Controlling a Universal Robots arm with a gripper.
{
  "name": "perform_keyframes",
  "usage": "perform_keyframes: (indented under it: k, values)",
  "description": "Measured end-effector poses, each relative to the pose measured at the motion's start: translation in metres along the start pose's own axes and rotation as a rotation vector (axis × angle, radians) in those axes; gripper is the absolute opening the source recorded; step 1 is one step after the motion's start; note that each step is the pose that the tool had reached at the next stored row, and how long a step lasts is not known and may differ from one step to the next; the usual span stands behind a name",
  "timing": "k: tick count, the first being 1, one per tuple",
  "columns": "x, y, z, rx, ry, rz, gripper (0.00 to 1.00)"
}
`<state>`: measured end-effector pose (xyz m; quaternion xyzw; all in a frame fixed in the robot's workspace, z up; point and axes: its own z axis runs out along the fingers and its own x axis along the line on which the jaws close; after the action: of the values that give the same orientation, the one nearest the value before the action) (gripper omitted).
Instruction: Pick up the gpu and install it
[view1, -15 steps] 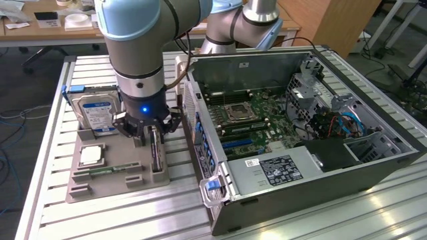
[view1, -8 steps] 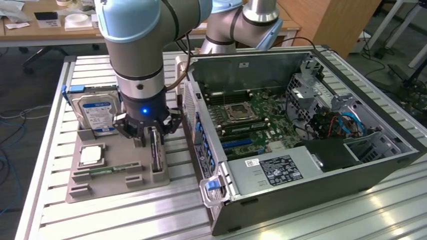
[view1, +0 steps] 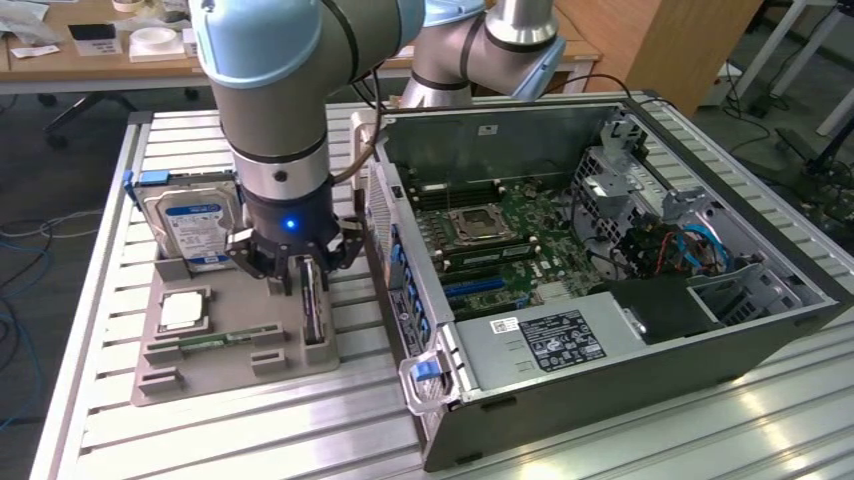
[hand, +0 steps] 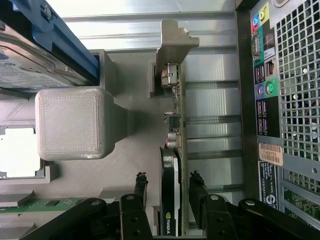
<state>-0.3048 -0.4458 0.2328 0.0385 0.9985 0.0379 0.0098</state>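
GPU: the thin flat card (view1: 314, 312) (hand: 171, 170), a green circuit board with a black cooler on one face and a silver metal end bracket, stood on its long edge, upright, in a slot.
Slot: it ran along the edge of the grey plastic holder tray (view1: 200, 385) that lay nearest the computer case, on the exterior view's right of the tray.
Gripper: the black two-fingered gripper (view1: 304, 278) (hand: 169, 182) hung directly over the card, pointing straight down.
Jaws: they stood wide, with one of the fingers (hand: 141, 182) on the cooler side and the other on the bare-board side; a gap showed on each side, so the card was straddled but not clamped.
Task state: the card was in its tray slot, not lifted and not in the case.
Other tray parts: a silver hard drive with a blue-and-white label (view1: 187, 228) (hand: 30, 70) stood upright in a blue bracket at the far end; a square silver processor (view1: 183, 310) lay flat in the middle; a narrow green memory stick (view1: 220, 340) (hand: 45, 204) lay just beside it, nearer the camera.
Computer case: the black tower case (view1: 614, 340) lay on its side, open, just beside the tray, with its green motherboard (view1: 494, 240) exposed.
Table: the tray and the case both rested on a slatted aluminium table (view1: 267, 440).
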Motion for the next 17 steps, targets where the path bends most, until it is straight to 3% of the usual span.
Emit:
perform_keyframes:
  k: [17]
  values:
    - [-0.0016,-0.0003,0.0036,0.0002,0.0001,0.0,0.47]
